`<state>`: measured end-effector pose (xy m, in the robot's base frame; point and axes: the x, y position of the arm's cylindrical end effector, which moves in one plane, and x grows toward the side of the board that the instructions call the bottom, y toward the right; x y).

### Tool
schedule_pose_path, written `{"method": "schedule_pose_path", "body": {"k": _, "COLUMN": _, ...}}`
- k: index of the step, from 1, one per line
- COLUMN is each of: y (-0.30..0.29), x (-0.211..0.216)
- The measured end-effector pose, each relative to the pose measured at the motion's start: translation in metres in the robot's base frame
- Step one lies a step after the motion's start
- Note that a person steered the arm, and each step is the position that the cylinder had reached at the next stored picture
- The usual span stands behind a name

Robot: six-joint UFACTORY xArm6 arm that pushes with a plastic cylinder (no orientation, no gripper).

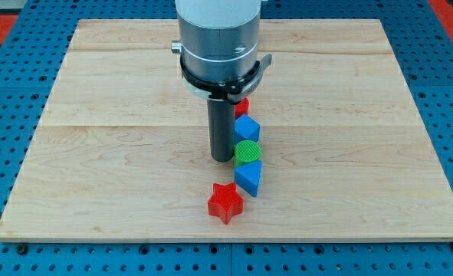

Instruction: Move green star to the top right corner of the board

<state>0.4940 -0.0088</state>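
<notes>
Camera view: my tip [223, 158] has no jaws and rests on the board [96, 176], touching the left side of the green block [247, 152]; its shape is round. It sits mid-board in a column: red block [243, 105] far, blue blocks [247, 127] [249, 178] either side, red star [225, 202] nearest.

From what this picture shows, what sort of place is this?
Probably a robotics lab bench. A wooden board lies on a blue perforated table; a metal arm's rod, my tip, stands beside small blocks such as a red star and a green block.
</notes>
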Motion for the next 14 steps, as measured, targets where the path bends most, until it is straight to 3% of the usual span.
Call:
{"method": "schedule_pose_path", "body": {"k": 2, "y": -0.022, "x": -0.072}}
{"method": "schedule_pose_path", "body": {"k": 5, "y": 0.036, "x": -0.168}}
{"method": "schedule_pose_path", "body": {"k": 7, "y": 0.005, "x": -0.181}}
{"method": "schedule_pose_path", "body": {"k": 10, "y": -0.013, "x": -0.260}}
{"method": "schedule_pose_path", "body": {"k": 11, "y": 0.024, "x": -0.297}}
{"method": "schedule_pose_path", "body": {"k": 13, "y": 0.130, "x": -0.291}}
{"method": "schedule_pose_path", "body": {"k": 14, "y": 0.118, "x": -0.302}}
